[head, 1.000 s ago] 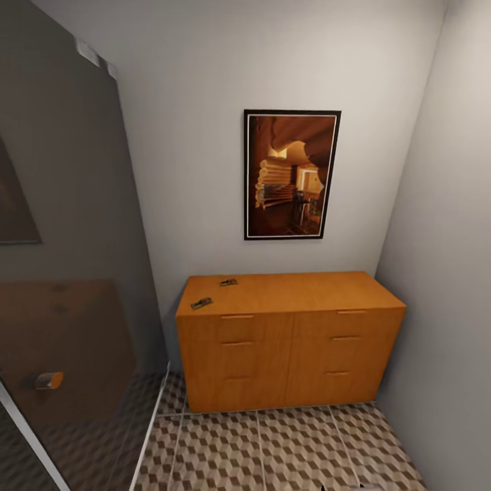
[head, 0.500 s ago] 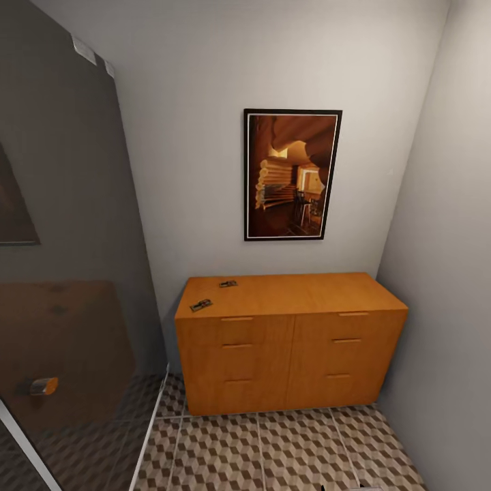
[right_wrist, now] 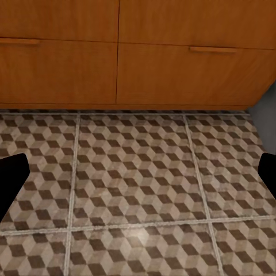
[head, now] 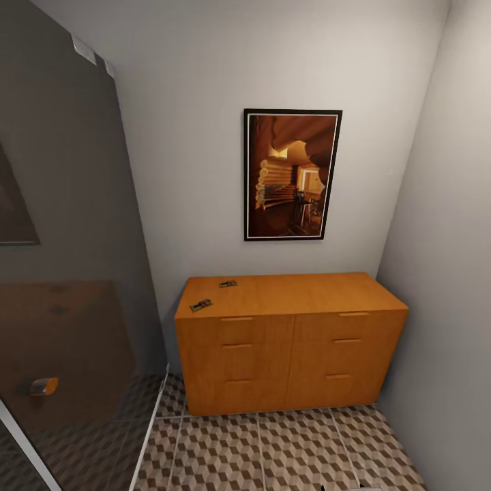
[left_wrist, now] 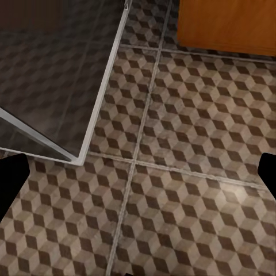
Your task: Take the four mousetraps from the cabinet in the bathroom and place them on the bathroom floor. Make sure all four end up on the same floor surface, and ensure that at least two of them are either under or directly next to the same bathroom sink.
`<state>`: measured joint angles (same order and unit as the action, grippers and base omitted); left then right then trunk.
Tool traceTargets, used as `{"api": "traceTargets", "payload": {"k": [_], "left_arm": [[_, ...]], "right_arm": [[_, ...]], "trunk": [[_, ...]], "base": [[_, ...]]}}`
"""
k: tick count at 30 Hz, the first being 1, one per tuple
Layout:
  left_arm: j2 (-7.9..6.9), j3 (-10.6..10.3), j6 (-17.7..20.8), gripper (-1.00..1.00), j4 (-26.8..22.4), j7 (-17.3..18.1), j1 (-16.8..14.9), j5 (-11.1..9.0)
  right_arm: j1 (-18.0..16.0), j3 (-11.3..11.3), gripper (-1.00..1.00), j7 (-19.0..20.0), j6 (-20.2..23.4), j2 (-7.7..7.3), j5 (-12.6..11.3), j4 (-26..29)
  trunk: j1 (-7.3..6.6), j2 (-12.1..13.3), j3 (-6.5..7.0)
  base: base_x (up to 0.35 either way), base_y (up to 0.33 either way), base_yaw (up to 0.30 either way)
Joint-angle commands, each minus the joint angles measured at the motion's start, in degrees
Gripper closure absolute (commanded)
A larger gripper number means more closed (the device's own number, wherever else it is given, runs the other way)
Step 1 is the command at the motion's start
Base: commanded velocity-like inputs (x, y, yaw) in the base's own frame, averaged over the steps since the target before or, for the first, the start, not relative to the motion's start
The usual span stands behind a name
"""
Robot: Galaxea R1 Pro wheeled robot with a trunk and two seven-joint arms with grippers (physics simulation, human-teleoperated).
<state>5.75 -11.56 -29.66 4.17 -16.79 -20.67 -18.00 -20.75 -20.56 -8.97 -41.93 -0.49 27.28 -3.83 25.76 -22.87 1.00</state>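
Head view: two mousetraps lie on the flat top of the cabinet (head: pixel 290 341), toward its left end. One mousetrap (head: pixel 200 305) sits near the front left corner, the other mousetrap (head: pixel 228 284) farther back, apart from the first. The cabinet stands against the back wall on the bathroom floor (head: pixel 273 450), its drawer fronts shut. A framed picture (head: pixel 292 174) hangs above it, and a dark glass shower enclosure (head: pixel 61 273) stands to its left. From each wrist camera, the left pincer (left_wrist: pixel 138 172) and right pincer (right_wrist: pixel 138 172) hang over bare tile, dark fingertips spread wide at the frame edges, pinching nothing.
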Motion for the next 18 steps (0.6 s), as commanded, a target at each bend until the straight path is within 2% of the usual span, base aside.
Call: {"api": "traceTargets", "payload": {"k": [1,18], "left_arm": [[0.03,-0.5,-0.3,-1.0,0.2,-0.2,-0.1,-0.3],[0.17,-0.6,-0.4,-1.0,0.2,-0.4,-0.1,-0.1]], "right_arm": [[-0.1,-0.3,-1.0,-0.4,-0.3,-0.04,0.6,-0.2],[-0.1,-0.3,-1.0,-0.4,-0.3,-0.04,0.7,-0.2]], "trunk": [[0.03,-0.1,-0.02],[0.03,-0.1,-0.02]], "base": [[0.0,0.0,0.0],[0.0,0.0,0.0]]}}
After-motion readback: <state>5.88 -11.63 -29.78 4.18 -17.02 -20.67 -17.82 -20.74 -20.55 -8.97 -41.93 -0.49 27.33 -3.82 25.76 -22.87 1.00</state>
